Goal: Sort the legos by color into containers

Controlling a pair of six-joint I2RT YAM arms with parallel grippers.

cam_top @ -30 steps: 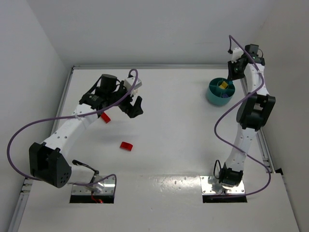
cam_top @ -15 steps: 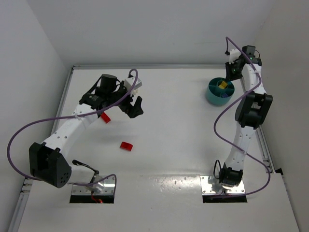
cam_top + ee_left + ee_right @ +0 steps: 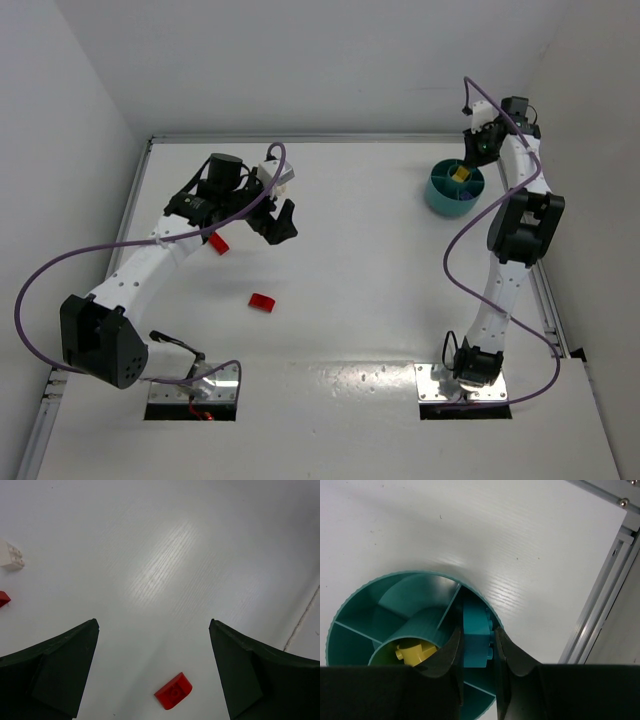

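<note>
The tub (image 3: 447, 206) stands at the far right of the counter (image 3: 360, 260). One yellow brick (image 3: 412, 652) is seen in its central compartment. A blue brick (image 3: 476, 647) is gripped between the fingers of the right hand (image 3: 477, 630), which is held over an outer compartment just inside the tub's rim; the brick is not yet released. The left hand (image 3: 152, 625) is spread wide and empty above the left half of the counter. A red brick (image 3: 218, 242) lies beside the left arm, and a second red brick (image 3: 262, 302) lies nearer the bases. A white brick (image 3: 11, 558) is shown on the counter by the left wrist view. The sort is judged partly done: at least two bricks are binned, one is about to be, and at least three are to be collected.
</note>
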